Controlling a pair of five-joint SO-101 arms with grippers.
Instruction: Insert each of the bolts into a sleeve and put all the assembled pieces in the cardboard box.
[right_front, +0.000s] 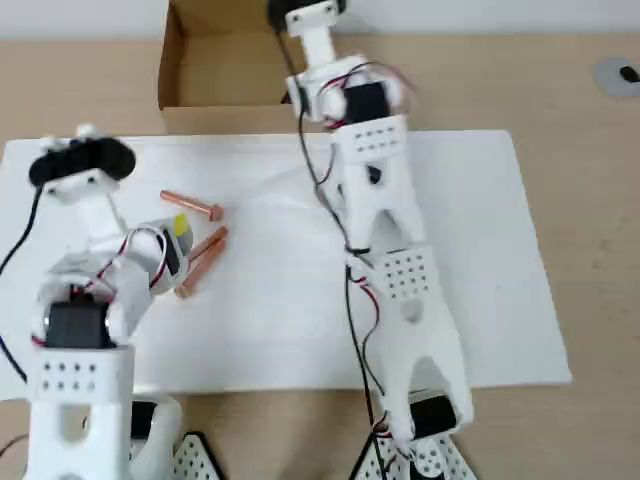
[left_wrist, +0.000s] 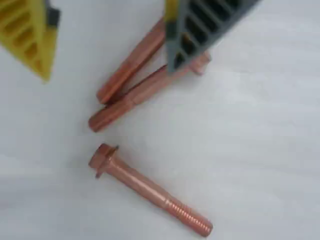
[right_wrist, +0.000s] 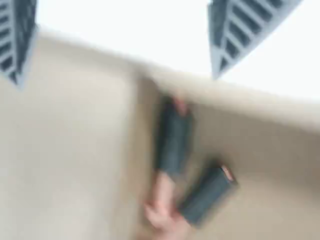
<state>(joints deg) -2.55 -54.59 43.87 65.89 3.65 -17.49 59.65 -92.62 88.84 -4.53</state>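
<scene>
1. I see the light wooden table (right_front: 585, 190) carrying a flat white sheet (right_front: 280, 330) that covers most of the work area.
2. The open brown cardboard box (right_front: 225, 118) stands on the table just beyond the far edge of the white sheet.
3. The white right arm (right_front: 385, 200) stretches across the sheet to the box. The white left arm (right_front: 80, 320) stands over the sheet's near left part.
4. The right gripper (right_wrist: 116, 79) hangs above the box interior. Its two grey ribbed fingers (right_wrist: 240, 30) are spread wide, and I see nothing between them.
5. The left gripper (left_wrist: 107, 71) hangs low over the sheet. Its yellow finger (left_wrist: 30, 35) and grey finger stand well apart, gripping nothing.
6. Two assembled pieces, each a dark cylindrical sleeve with copper showing at an end, lie in the box: one (right_wrist: 172, 140) along an inner wall, the other (right_wrist: 207, 195) angled just beside it. The view is blurred, so I cannot tell whether they touch.
7. Two copper-coloured metal bolts (left_wrist: 130, 65) (left_wrist: 140, 95) lie side by side on the sheet, touching, beneath the left gripper's opening.
8. A third copper bolt with a flanged head (left_wrist: 150, 195) lies apart from that pair, on the sheet.
</scene>
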